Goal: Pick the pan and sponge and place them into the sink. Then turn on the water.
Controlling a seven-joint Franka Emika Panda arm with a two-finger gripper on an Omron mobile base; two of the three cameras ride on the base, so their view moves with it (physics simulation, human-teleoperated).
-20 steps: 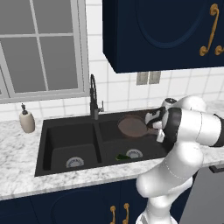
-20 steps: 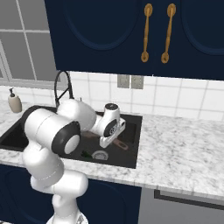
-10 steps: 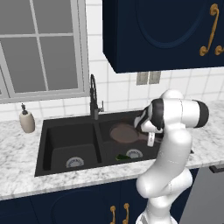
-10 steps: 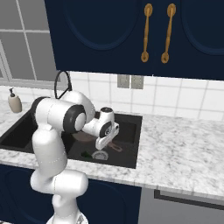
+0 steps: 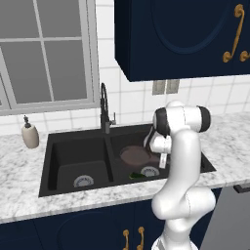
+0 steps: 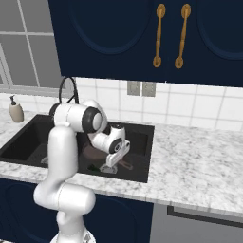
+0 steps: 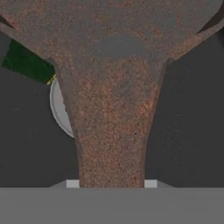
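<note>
A: Count for me. Pans?
B: One pan (image 5: 135, 155), centre of the left base frame, in the right basin.
A: Sponges?
B: One sponge (image 5: 135, 175), just below the pan there.
A: Sinks?
B: One sink (image 5: 73, 139), two basins. Two drains: one (image 5: 83, 181) in the lower left basin, one (image 5: 149, 171) beside the sponge.
A: Faucets?
B: One faucet (image 5: 104, 108), centre left.
A: Soap bottles?
B: One bottle (image 5: 30, 135), far left on the counter (image 5: 24, 195).
A: Wall outlets?
B: Two outlets (image 6: 142, 88), side by side, centre of the right base frame.
A: Gold cabinet handles?
B: Two handles (image 6: 159, 35) at the top there.
</note>
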